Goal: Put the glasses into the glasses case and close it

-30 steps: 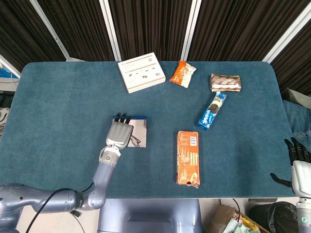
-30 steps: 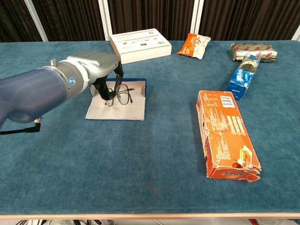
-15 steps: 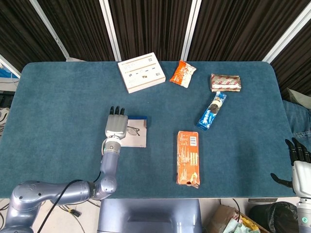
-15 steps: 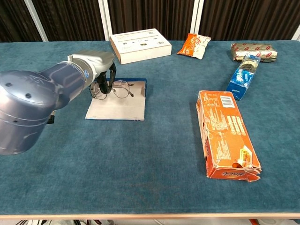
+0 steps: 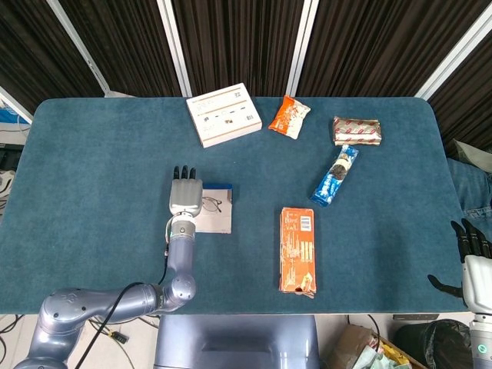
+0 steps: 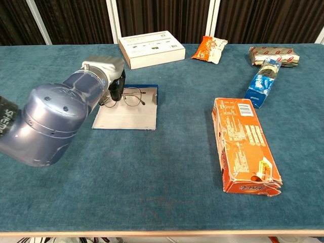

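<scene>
Left robot hand (image 6: 112, 76) sits at the 9 o'clock end of the thin wire-rimmed glasses (image 6: 126, 96); grip can't be told, fingers hidden. Glasses lie in the open flat glasses case with blue edge (image 6: 126, 115), likely just placed. Versus a second ago: glasses flat, hand shifted forward. Right robot hand (image 5: 469, 257) idle, fingers apart.

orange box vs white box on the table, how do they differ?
Colour: the orange box is bright orange with print; the white box is pale with small labels. Shape: the orange box is long and narrow, the white box broader. Place: the orange box lies near the front edge, right of centre; the white box lies at the far edge. Condition: the orange box's near end is crumpled; the white box looks intact. Both lie flat.
</scene>
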Controlling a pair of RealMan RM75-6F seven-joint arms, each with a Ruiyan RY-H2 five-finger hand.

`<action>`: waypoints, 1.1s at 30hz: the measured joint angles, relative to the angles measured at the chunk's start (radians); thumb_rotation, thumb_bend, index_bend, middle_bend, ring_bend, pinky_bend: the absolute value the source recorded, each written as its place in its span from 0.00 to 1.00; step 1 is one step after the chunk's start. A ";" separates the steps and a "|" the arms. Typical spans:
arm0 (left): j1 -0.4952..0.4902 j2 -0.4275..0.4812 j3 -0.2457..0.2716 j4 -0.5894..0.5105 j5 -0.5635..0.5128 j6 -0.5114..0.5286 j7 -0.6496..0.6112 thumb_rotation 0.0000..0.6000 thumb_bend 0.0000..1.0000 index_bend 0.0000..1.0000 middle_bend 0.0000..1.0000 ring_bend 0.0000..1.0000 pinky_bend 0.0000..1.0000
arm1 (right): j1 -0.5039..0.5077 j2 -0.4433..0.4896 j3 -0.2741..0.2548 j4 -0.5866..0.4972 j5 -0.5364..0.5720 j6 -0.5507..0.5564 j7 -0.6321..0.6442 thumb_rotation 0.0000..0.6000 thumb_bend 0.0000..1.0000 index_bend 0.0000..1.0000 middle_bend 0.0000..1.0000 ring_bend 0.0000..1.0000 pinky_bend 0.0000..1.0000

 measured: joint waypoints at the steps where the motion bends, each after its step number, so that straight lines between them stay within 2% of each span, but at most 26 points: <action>1: -0.004 -0.007 -0.004 0.014 0.000 0.001 -0.001 1.00 0.40 0.61 0.12 0.00 0.00 | 0.000 0.000 0.000 0.000 0.000 0.000 0.000 1.00 0.13 0.05 0.00 0.10 0.16; 10: -0.032 -0.063 -0.039 0.117 -0.001 -0.012 -0.008 1.00 0.40 0.61 0.12 0.00 0.00 | -0.001 0.001 -0.001 -0.002 0.001 -0.001 0.001 1.00 0.13 0.05 0.00 0.10 0.16; 19: -0.051 -0.111 -0.064 0.196 0.008 -0.030 -0.017 1.00 0.34 0.53 0.10 0.00 0.00 | -0.001 0.002 -0.001 -0.004 0.002 -0.003 0.002 1.00 0.13 0.05 0.00 0.10 0.16; 22: -0.057 -0.128 -0.073 0.222 0.013 -0.029 -0.016 1.00 0.32 0.46 0.09 0.00 0.00 | -0.001 0.002 -0.001 -0.005 0.003 -0.004 0.003 1.00 0.13 0.05 0.00 0.10 0.16; 27: -0.062 -0.142 -0.087 0.236 0.021 -0.029 -0.012 1.00 0.30 0.26 0.06 0.00 0.00 | -0.001 0.003 -0.001 -0.007 0.005 -0.003 0.002 1.00 0.13 0.05 0.00 0.10 0.16; 30: -0.061 -0.144 -0.091 0.232 0.028 -0.028 -0.014 1.00 0.30 0.20 0.06 0.00 0.00 | -0.002 0.003 0.000 -0.007 0.006 -0.003 0.002 1.00 0.13 0.05 0.00 0.10 0.16; 33: -0.058 -0.144 -0.090 0.218 0.037 -0.023 -0.013 1.00 0.30 0.20 0.06 0.00 0.00 | -0.001 0.002 0.001 -0.008 0.007 -0.004 0.002 1.00 0.13 0.05 0.00 0.10 0.16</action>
